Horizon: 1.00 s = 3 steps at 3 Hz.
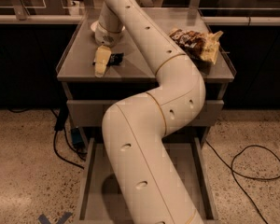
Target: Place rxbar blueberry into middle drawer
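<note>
Cream-coloured pincer [100,67] hangs tip-down over the grey bench [79,55], at about ten o'clock on its top, so low that it looks to be touching or nearly touching the surface. Whether it is spread or pinching anything I cannot tell. The snack bar [115,58], a small dark wrapper, lies flat on the bench just beside the pincer at its three o'clock, close against the arm [177,78]. It does not look lifted, so I judge the grasp is not yet made. Such a low approach suits a thin, flat thing. A crinkled chip bag [198,43] sits well apart at two o'clock. At six o'clock a drawer [89,171] stands pulled out beneath a closed front, likely waiting for the bar, and the arm bends across it.
</note>
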Each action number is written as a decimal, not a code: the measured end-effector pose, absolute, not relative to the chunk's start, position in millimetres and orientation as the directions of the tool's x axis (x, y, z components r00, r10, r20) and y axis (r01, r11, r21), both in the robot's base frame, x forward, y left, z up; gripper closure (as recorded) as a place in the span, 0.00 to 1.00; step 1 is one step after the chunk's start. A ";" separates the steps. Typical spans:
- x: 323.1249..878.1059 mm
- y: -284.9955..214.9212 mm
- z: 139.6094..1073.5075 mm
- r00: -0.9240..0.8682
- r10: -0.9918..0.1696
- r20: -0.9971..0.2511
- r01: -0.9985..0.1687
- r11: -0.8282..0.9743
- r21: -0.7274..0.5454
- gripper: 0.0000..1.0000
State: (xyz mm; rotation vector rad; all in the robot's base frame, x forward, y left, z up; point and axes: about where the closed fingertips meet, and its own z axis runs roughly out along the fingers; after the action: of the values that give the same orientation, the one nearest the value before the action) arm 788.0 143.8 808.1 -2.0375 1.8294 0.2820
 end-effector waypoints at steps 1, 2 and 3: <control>788.0 143.8 808.1 0.129 -0.908 -0.398 -0.986 -0.075 -0.150 0.00; 788.0 143.8 808.1 0.129 -0.908 -0.398 -0.986 -0.075 -0.150 0.16; 788.0 143.8 808.1 0.129 -0.908 -0.398 -0.986 -0.075 -0.150 0.40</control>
State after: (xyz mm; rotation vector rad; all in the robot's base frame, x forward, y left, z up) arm 788.0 143.8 808.1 -2.0374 1.8294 0.2820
